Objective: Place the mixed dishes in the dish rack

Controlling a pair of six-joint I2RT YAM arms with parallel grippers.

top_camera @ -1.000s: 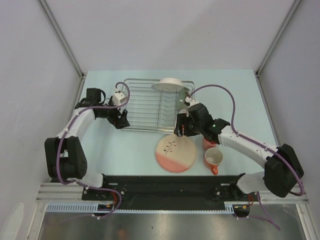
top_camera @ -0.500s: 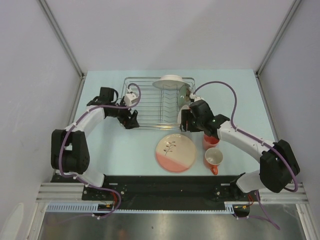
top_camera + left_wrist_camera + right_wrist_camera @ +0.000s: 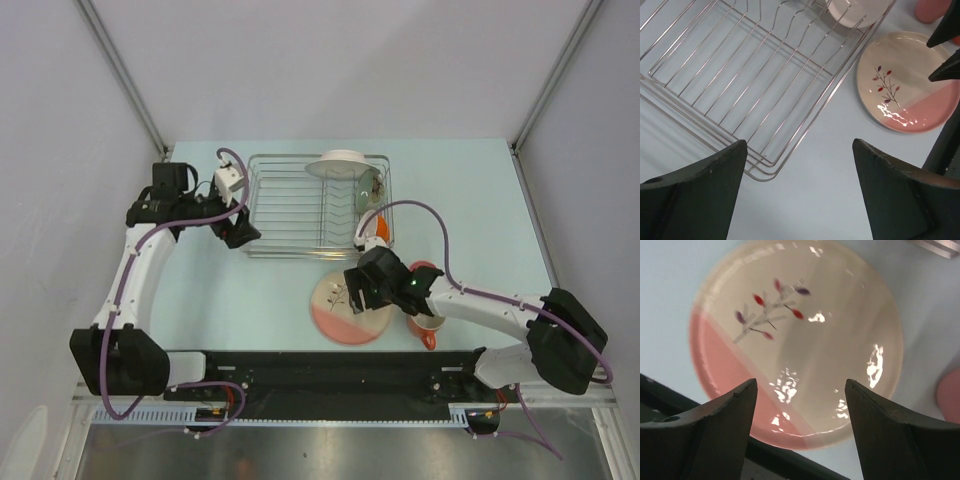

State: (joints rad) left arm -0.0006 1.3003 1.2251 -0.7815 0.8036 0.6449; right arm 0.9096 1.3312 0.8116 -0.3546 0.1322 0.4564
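Observation:
The silver wire dish rack (image 3: 262,205) stands at the back centre, with a white ruffled-rim plate (image 3: 340,165) at its far edge. The cream plate with salmon segment and sprig (image 3: 338,318) lies flat in front of the rack. My right gripper (image 3: 352,293) is open and empty, just above this plate (image 3: 800,340). The pink cup (image 3: 428,270) and orange mug (image 3: 430,322) stand right of the plate, partly hidden by my right arm. My left gripper (image 3: 238,230) is open and empty at the rack's near left corner (image 3: 760,172).
A small orange thing (image 3: 381,229) shows by the rack's right front corner, and a round item (image 3: 368,188) leans inside the rack's right end. The black mounting rail (image 3: 320,365) runs close along the plate's near side. Walls close in left and right.
My right gripper has moved from the rack's right front edge toward me, over the cream plate. My left arm has swung left and its gripper has shifted along the rack's near left corner.

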